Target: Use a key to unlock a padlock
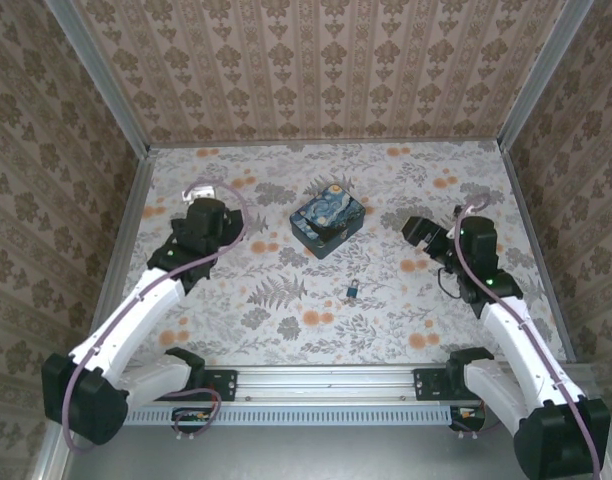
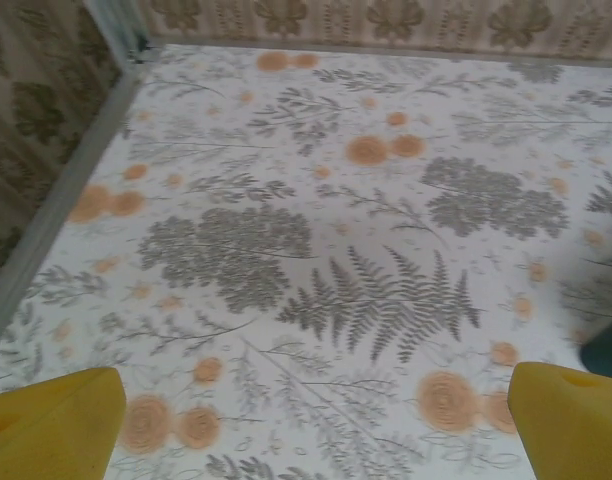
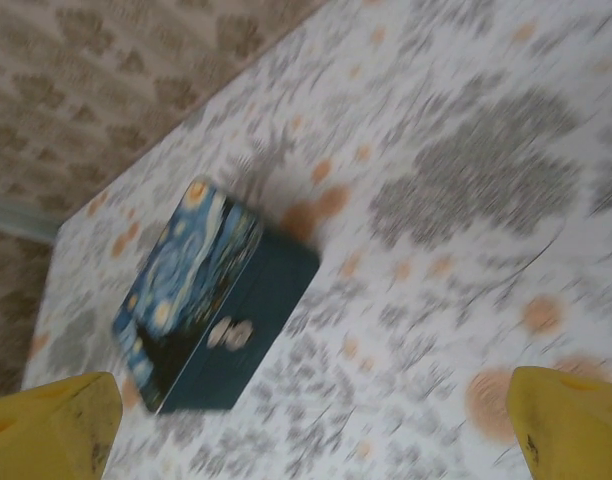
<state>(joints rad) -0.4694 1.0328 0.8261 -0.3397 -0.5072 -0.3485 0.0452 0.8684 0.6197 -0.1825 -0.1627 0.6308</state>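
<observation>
The padlock is a tiny dark bluish piece lying on the flowered table, in front of the painted box. At this size I cannot tell a key apart from it. My left gripper hovers at the far left of the table, well away from the padlock. Its yellow fingers stand wide apart with only tablecloth between them, so it is open. My right gripper is to the right of the box and up-right of the padlock. It is open and empty, with yellow fingertips at the frame corners.
A blue box printed with a swirling night sky stands mid-table behind the padlock; it is blurred in the right wrist view, and its teal corner shows in the left wrist view. Patterned walls and metal frame rails enclose the table.
</observation>
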